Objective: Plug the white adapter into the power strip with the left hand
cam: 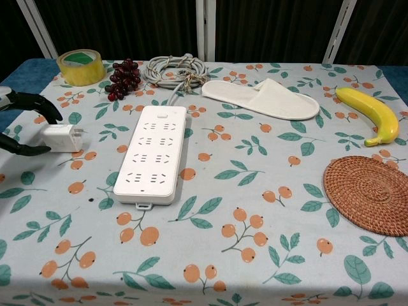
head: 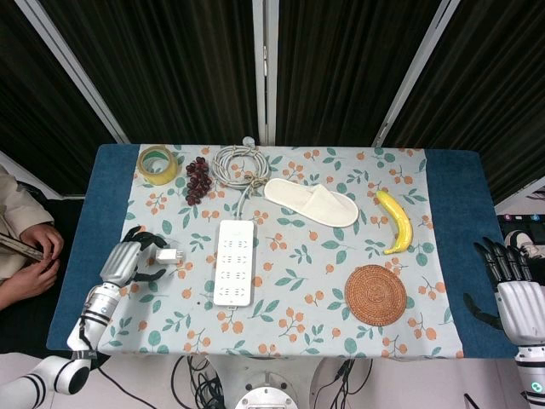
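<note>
Left hand [head: 128, 261] spread, holding nothing, bracketing white adapter [cam: 61, 138] near table's [head: 92, 230] left edge. Adapter likely light, rigid, slick; grip its flat sides.

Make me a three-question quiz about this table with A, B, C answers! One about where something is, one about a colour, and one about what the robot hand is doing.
1. Where is the white adapter?
A. left of the power strip
B. on the slipper
C. beside the banana

2. What colour is the tape roll?
A. blue
B. yellow
C. red

3. What is the left robot hand doing?
A. lifting the adapter high
B. holding the grapes
C. open around the adapter on the table

Answers:
1. A: the white adapter lies left of the power strip.
2. B: the tape roll is yellow.
3. C: the left robot hand has its fingers spread either side of the adapter, which lies on the table.
</note>
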### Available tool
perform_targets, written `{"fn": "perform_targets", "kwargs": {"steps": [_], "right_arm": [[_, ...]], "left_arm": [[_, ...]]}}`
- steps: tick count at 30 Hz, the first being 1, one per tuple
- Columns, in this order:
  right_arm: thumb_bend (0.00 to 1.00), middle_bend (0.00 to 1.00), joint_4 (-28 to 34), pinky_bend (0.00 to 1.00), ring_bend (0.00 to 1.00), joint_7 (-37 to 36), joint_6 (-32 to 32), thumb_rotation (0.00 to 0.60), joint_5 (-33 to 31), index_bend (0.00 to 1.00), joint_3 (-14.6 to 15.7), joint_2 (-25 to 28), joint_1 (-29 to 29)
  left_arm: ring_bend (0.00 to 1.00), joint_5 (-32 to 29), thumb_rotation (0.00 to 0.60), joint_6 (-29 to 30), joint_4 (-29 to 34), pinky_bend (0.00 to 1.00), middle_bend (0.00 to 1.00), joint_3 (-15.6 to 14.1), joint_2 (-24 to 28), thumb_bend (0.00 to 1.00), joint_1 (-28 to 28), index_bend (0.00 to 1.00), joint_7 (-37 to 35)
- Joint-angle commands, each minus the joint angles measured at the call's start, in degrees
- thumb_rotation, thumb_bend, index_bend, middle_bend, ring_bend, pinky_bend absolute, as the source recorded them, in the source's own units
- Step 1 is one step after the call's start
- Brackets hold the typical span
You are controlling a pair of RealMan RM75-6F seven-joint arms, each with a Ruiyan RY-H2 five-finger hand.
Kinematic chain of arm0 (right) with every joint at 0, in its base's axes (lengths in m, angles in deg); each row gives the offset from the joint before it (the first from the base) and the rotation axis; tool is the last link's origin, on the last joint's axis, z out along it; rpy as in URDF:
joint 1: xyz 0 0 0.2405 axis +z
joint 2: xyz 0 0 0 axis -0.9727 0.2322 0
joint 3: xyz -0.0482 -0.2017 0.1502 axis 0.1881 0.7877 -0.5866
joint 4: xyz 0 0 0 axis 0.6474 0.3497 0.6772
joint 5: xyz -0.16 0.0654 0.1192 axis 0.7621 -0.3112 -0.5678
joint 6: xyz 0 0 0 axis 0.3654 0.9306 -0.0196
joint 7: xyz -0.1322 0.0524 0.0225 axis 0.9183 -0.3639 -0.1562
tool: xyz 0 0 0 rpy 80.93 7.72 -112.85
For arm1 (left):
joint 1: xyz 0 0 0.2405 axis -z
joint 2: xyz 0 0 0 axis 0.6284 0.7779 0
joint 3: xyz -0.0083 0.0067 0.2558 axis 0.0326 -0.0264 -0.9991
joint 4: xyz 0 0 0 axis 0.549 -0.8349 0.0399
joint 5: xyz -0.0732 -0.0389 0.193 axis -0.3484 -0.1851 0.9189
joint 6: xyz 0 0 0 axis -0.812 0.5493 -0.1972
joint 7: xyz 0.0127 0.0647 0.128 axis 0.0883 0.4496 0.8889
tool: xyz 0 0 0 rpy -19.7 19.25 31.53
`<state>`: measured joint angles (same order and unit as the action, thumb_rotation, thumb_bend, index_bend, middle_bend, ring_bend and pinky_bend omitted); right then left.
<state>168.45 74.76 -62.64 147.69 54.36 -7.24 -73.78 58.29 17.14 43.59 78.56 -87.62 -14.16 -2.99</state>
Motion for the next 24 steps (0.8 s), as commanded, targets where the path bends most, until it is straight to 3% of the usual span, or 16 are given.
{"fn": "perform_targets", "kwargs": {"steps": [1, 9, 15, 20, 24], "right_arm": [[0.24, 0.00, 0.0, 0.00, 0.00, 0.0, 0.1, 0.600, 0.0, 0.00, 0.0, 0.0, 0.0], [0.24, 0.00, 0.1, 0.00, 0.00, 0.2, 0.3, 0.600, -0.5, 0.00, -0.1, -0.1, 0.0], [0.24, 0.00, 0.2, 0.00, 0.00, 0.4, 0.4, 0.600, -0.8, 0.00, -0.1, 0.0, 0.1], [0.24, 0.00, 0.4, 0.00, 0.00, 0.5, 0.2, 0.600, -0.8, 0.00, 0.0, 0.1, -0.2], [0.23, 0.00, 0.3, 0.00, 0.00, 0.4, 0.0, 0.600, -0.9, 0.00, 0.2, -0.1, -0.5]], "left_arm": [[0.20, 0.5, 0.600, 0.8, -3.2, 0.07, 0.38, -0.4, -2.3, 0.20, 0.3, 0.36, -2.1], [0.22, 1.1, 0.600, 1.5, -8.2, 0.09, 0.41, -0.7, -5.0, 0.23, 1.1, 0.41, -3.3], [0.28, 1.6, 0.600, 0.6, -11.2, 0.10, 0.51, -1.3, -5.4, 0.38, 2.1, 0.51, -2.8], [0.35, 4.3, 0.600, 0.7, -7.2, 0.14, 0.57, -2.8, 0.3, 0.46, 3.1, 0.56, -1.6], [0.35, 5.7, 0.600, -0.4, 2.4, 0.13, 0.58, -4.1, 9.7, 0.46, 4.1, 0.56, 7.6]]}}
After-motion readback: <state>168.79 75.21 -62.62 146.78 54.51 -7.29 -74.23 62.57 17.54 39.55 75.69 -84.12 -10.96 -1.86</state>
